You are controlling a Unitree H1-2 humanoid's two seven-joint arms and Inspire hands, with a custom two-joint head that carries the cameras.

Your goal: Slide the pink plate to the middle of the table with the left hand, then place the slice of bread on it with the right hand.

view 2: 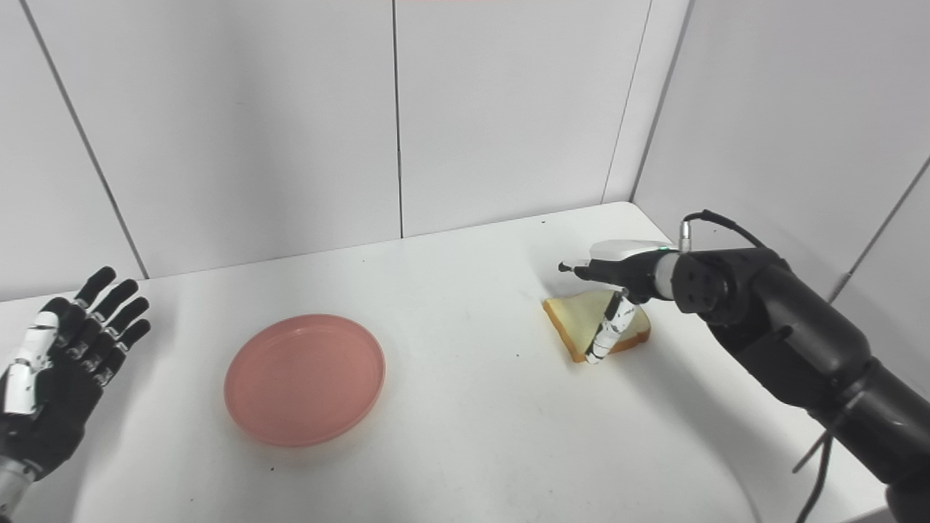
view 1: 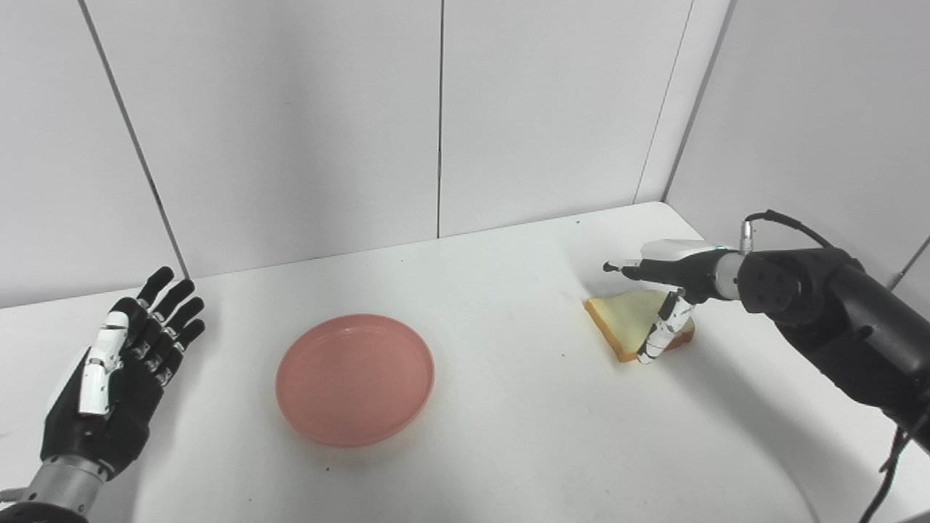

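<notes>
1. The left hand (view 1: 120,378) was raised at the far left of the white table (view 1: 508,436), palm showing, its black fingers (view 1: 171,305) extended and slightly apart, holding nothing and well apart from the plate.
2. The pink plate (view 1: 355,378) lay flat on the table, left of the centre. It was round and shallow, salmon-pink with a low raised rim and a matte, bare inside.
3. The slice of bread (view 1: 633,323) lay on the table toward the far right corner, well apart from the plate. It looked roughly triangular, with a pale cream face and a golden-brown crust along its near edge.
4. The right hand (view 1: 665,290) hovered over the bread, reaching in from the right. Its upper fingers pointed leftward above the slice, while one white-and-black finger (view 1: 662,330) angled down across the bread's near edge, its tip at the crust. Whether it actually pinched the bread could not be told.
</notes>
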